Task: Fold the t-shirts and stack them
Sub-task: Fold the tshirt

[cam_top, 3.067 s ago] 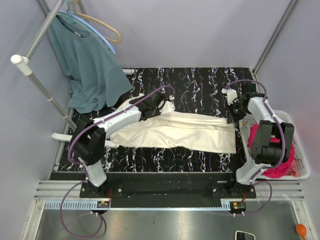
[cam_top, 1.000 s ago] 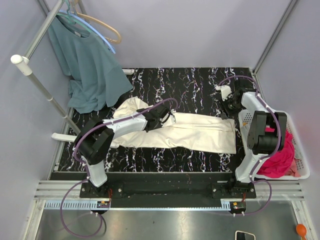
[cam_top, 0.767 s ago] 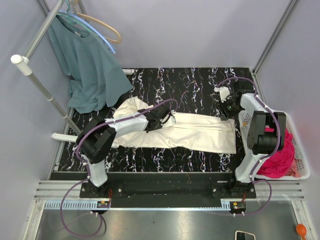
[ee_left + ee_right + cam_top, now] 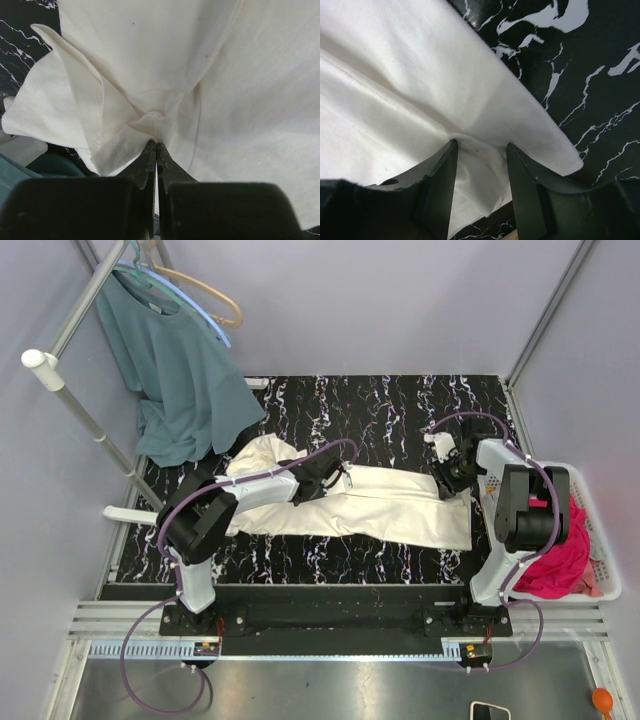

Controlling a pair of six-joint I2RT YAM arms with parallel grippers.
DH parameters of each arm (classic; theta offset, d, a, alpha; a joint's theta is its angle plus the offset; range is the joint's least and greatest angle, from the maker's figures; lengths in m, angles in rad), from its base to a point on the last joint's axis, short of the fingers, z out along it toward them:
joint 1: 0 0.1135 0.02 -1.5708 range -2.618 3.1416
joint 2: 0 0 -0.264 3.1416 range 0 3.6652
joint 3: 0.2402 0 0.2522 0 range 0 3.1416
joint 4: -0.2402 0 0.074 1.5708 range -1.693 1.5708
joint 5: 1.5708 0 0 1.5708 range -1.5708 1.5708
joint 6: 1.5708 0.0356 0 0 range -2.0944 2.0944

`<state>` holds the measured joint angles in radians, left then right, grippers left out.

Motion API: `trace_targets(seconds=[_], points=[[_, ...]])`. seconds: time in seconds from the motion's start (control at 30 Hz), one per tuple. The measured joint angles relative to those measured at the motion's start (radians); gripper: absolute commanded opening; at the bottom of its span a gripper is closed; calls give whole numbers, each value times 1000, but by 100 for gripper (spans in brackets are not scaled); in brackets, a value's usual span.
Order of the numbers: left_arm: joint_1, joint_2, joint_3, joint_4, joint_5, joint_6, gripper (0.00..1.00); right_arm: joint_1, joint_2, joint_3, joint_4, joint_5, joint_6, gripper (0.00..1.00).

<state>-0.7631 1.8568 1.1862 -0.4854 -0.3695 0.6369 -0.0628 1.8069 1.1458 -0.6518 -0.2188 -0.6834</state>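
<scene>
The cream t-shirt (image 4: 390, 505) lies as a long flat band across the black marbled table (image 4: 380, 405). My left gripper (image 4: 333, 476) sits over its left part, shut on a bunched pinch of the cream cloth (image 4: 150, 60); the fingertips (image 4: 156, 144) meet with fabric gathered at them. My right gripper (image 4: 447, 483) is open at the shirt's far right corner. Its gripper fingers (image 4: 481, 145) press down on either side of a small ridge in the cloth (image 4: 395, 100). The magenta-pink t-shirt (image 4: 562, 552) lies crumpled in the basket.
A white laundry basket (image 4: 604, 575) stands off the table's right edge. A teal shirt (image 4: 180, 380) hangs from hangers on a rack (image 4: 70, 390) at the back left, draping onto the table corner. The table's black surface (image 4: 590, 75) shows beyond the shirt's corner.
The right gripper has come down onto the shirt's right corner. The left gripper has come down and a little toward me, still pinching the cloth.
</scene>
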Motion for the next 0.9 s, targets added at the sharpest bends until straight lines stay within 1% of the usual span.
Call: trace_targets(seconds=[0.43,0.67,0.9], points=[[0,18,-3,10,-3,1,0,44,-135,-80,-44,1,5,53],[0,18,-3,10,-4,2,0,52,-161,-132,-51,2,11,53],[0,18,-6,11,-6,2,0,87,-186,-204,-50,1,13,53]])
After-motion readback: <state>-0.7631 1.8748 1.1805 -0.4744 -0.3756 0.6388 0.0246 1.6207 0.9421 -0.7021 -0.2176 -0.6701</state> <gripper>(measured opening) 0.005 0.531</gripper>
